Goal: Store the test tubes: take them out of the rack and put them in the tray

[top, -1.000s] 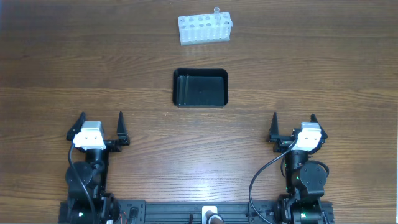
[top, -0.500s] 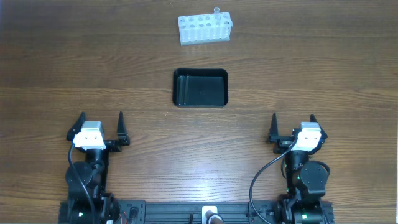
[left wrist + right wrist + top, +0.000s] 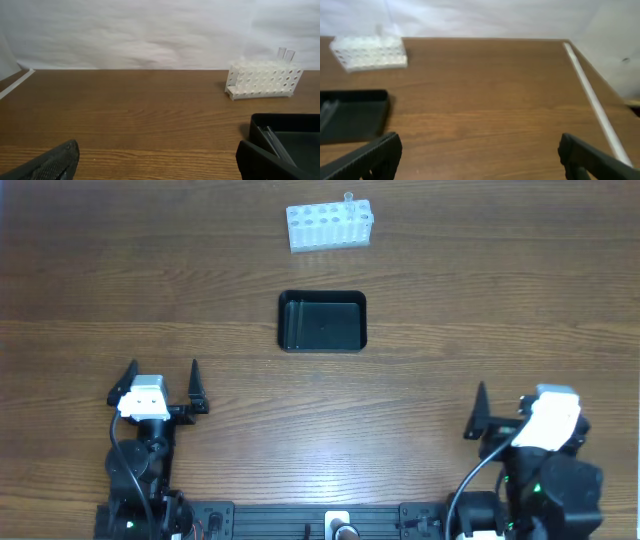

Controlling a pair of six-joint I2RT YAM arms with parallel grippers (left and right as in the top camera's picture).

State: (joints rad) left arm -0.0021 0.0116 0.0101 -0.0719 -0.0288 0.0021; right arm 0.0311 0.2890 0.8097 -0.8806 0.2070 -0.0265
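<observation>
The table (image 3: 520, 300) carried the whole job. The tray (image 3: 335, 330) already held clear tubes (image 3: 270, 137) lying flat along one side wall; how many I could not tell. The rack (image 3: 330, 227) was nearly empty, most of its holes showing bare. At one end stood a standing tube (image 3: 349, 198); the left wrist view hinted at a second beside it, but that could not be settled. I judged the task mostly done, with that end of the rack yet to be cleared into the tray.

The left gripper (image 3: 162, 372) hung low near its base, fingers spread wide with nothing between them. The tray lay ahead of those fingers and off toward the right arm's side, well apart. The rack lay farther ahead, beyond the tray, and the standing tube sat at the rack's far end from them.

The right gripper (image 3: 479, 142) was also spread wide and empty. The tray lay ahead of its fingers toward the left arm's side, and the rack beyond it, both well apart
</observation>
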